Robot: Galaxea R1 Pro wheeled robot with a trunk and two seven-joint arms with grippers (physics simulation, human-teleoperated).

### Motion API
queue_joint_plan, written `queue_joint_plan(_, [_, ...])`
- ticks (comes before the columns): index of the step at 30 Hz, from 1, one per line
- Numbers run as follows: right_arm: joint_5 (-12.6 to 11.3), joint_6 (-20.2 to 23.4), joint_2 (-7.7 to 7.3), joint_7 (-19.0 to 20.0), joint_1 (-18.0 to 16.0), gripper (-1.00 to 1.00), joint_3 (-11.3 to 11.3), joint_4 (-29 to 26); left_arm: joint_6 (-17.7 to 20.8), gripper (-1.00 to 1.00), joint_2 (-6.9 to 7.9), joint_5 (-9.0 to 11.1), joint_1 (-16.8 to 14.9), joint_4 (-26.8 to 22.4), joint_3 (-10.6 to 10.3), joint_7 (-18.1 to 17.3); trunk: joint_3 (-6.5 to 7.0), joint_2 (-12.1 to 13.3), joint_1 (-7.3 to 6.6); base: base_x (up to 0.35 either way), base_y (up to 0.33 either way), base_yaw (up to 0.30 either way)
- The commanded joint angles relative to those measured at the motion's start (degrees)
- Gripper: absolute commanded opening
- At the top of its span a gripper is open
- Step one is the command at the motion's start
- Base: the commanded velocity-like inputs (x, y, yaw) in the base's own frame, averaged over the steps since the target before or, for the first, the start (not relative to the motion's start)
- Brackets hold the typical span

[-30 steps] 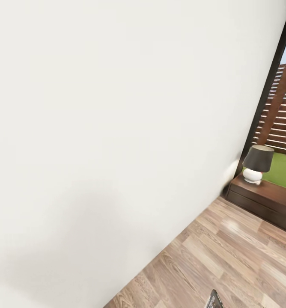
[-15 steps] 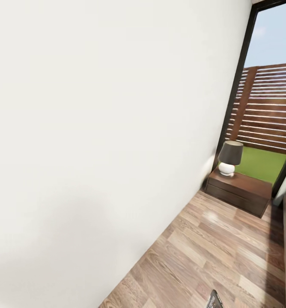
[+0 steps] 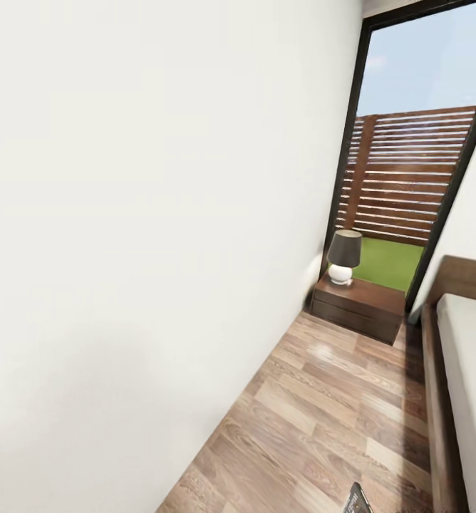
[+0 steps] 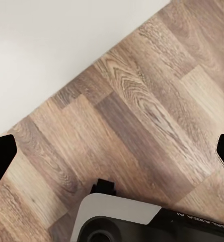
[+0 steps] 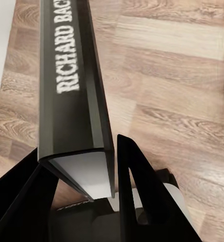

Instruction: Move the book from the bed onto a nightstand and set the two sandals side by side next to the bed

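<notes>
My right gripper (image 5: pixel 79 151) is shut on the book (image 5: pixel 74 85), a thick dark hardcover with white lettering on its spine, held edge-up over the wood floor. A dark corner of the book (image 3: pixel 354 499) pokes in at the head view's bottom edge. Ahead stands the nightstand (image 3: pixel 359 305), low and dark brown, against the white wall by the window. The bed (image 3: pixel 473 356) runs along the right, with a pale mattress in a dark frame. In its wrist view, my left gripper (image 4: pixel 112 151) is open over bare floor, its fingertips (image 4: pixel 1 154) far apart. The sandals are out of view.
A lamp (image 3: pixel 343 256) with a dark shade and white base stands on the nightstand's left part. A white wall (image 3: pixel 159 214) fills the left side. A strip of wood-plank floor (image 3: pixel 330 413) leads between wall and bed. The tall window (image 3: pixel 409 164) shows fence and grass.
The head view has swung right: the nightstand and window slid left in the picture and the bed has come into view. The book stays in my right gripper.
</notes>
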Motion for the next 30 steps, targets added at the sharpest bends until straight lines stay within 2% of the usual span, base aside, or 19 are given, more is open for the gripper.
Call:
queue_joint_plan(1, [-0.4, -0.4, 0.04, 0.4, -0.1, -1.0, 0.4, 0.3, -0.2, 1.0, 0.0, 0.1, 0.0, 0.0, 0.2, 0.0, -0.11, -0.1, 0.05, 0.183, 0.0, -0.3])
queue_joint_plan(17, [-0.4, -0.4, -0.03, 0.4, -0.1, -1.0, 0.4, 0.3, -0.2, 1.0, 0.0, 0.1, 0.0, 0.0, 0.2, 0.0, -0.11, -0.1, 0.05, 0.028, 0.0, -0.3])
queue_joint_plan(25, [-0.4, -0.4, 0.0, 0.4, -0.1, -1.0, 0.4, 0.3, -0.2, 1.0, 0.0, 0.1, 0.0, 0.0, 0.2, 0.0, -0.11, -0.1, 0.05, 0.209, 0.092, -0.3])
queue_joint_plan(30, [-0.4, -0.4, -0.04, 0.4, -0.1, -1.0, 0.4, 0.3, -0.2, 1.0, 0.0, 0.1, 0.0, 0.0, 0.2, 0.0, -0.11, -0.1, 0.05, 0.051, 0.034, -0.3])
